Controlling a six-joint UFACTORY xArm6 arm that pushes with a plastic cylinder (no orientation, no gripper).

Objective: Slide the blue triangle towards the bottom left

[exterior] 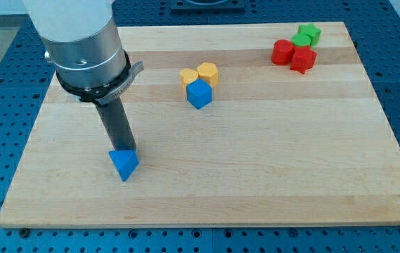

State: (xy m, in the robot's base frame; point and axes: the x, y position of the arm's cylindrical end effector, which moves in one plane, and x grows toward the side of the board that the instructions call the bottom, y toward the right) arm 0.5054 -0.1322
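Observation:
The blue triangle (124,164) lies on the wooden board (270,169) at the view's lower left. My tip (121,150) stands right at the triangle's upper edge, touching or almost touching it. The dark rod runs up from there to the grey arm body at the view's top left.
A blue cube (199,94) sits near the board's top middle, with a yellow-orange block (189,76) and a yellow hexagonal block (208,73) touching it above. At the top right are a red cylinder (281,52), a red star-like block (302,59) and two green blocks (307,34).

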